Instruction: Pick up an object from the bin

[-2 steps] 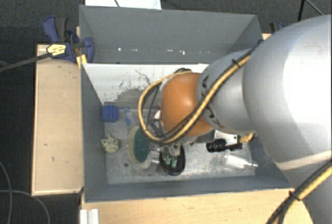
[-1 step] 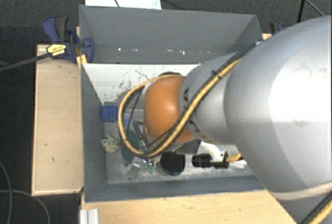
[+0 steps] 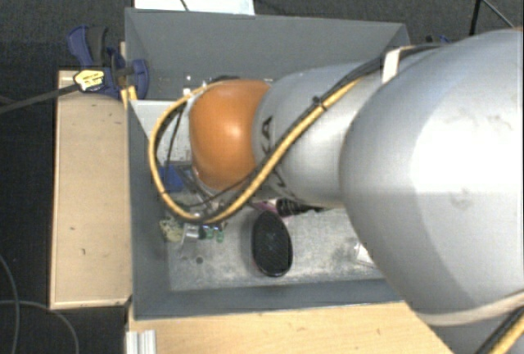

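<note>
One black oval thing (image 3: 272,246) on the bin (image 3: 246,45) floor beside my arm (image 3: 393,139), small green bits (image 3: 193,233) by my gripper (image 3: 195,217), clenched or released I cannot tell

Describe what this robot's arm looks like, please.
The arm is a thick, rounded tube of silvery grey metal. Near its end sits a smooth orange dome-shaped cover. A yellow cable runs along it and loops round the cover.

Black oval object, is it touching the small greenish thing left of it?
Apart. Camera view shows bare bin floor between the black oval object and the small greenish thing.
</note>
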